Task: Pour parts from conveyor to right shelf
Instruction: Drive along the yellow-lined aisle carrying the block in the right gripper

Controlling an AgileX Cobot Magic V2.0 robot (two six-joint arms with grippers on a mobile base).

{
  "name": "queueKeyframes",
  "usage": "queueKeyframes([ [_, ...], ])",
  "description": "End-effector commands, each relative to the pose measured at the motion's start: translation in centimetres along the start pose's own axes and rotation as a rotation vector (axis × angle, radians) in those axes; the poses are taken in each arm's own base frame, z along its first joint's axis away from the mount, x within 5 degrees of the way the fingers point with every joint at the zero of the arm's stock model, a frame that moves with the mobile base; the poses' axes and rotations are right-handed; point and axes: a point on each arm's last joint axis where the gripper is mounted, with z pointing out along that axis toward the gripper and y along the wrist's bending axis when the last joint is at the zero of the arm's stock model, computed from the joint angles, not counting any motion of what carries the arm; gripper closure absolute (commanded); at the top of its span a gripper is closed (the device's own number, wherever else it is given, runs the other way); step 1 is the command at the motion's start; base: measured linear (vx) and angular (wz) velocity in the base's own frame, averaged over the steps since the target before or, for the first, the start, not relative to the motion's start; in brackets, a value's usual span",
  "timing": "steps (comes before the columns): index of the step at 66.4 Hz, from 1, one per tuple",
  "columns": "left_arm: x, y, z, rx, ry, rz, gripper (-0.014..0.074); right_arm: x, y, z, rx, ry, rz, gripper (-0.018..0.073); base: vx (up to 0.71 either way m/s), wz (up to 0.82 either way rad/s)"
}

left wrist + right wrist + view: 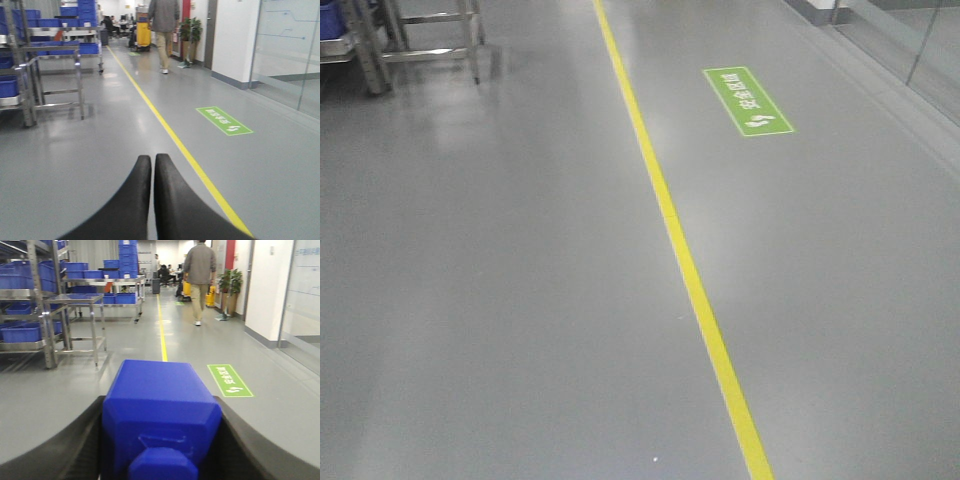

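Block, bright blue, sits clamped between my right fingers, which press against its two sides; the blurred lump at its near end is probably the stud. My left fingers are pressed together with nothing between them. Below is grey floor with a yellow line. The shelf with blue bins stands well ahead, to the left.

The block is smooth blue plastic with a soft sheen. The right fingers and the left fingers look matt black, rubbery. The floor is smooth grey and faintly reflective, its yellow line flat. The shelf is shiny stainless steel, and its bins are glossy blue plastic.
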Motion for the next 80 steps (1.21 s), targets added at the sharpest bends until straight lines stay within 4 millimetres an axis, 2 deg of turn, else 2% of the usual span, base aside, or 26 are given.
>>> queueKeyframes([
  [1, -1.43, -0.07, -0.25, 0.01, -0.11, -0.014, 0.0603, -1.51, -0.06, -0.02, 0.004, -0.089, -0.001, 0.0564, 0.23, -0.37],
  [32, -1.43, -0.07, -0.25, 0.01, -0.11, -0.014, 0.0603, -1.5, -0.06, -0.02, 0.004, -0.088, -0.001, 0.0564, 0.37, -0.12],
  [80, -1.43, -0.07, -0.25, 0.01, -0.11, -0.014, 0.0603, -1.5, -0.06, -0.02, 0.004, -0.088, -0.001, 0.0564, 0.55, 0.07],
])
